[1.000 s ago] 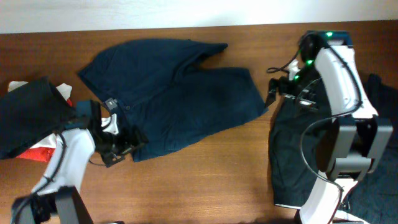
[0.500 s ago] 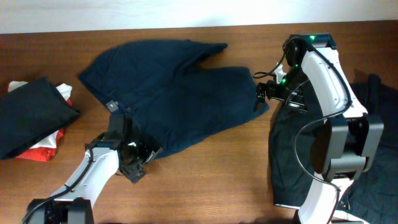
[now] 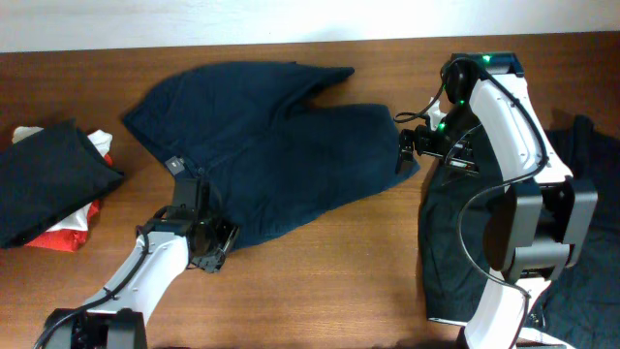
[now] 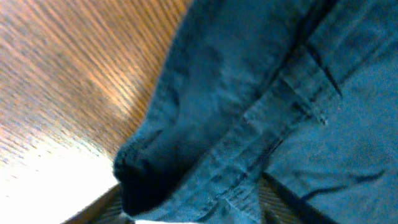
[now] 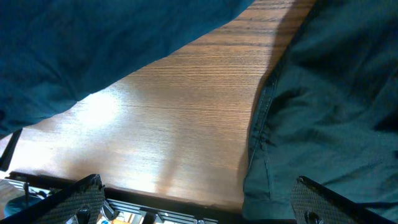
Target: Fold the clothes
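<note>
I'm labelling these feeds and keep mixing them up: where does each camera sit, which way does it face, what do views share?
Overhead: above table, facing down; navy shorts, near-black shorts, left gripper, right gripper.
Left wrist: on left arm, close on navy waistband; fingers unclear.
Right wrist: on right arm, facing table between both shorts; open fingertips show.
Shared: navy shorts in all.

Overhead bright, even, sharp; faint soft shadows on table (image 3: 320,281) along navy shorts (image 3: 281,145) edge. Left wrist very close, whole frame blurred, blown-out white glare on table lower left. Right wrist sharper, grain crisp, broad pale sheen left of centre, fabric folds dim.
</note>
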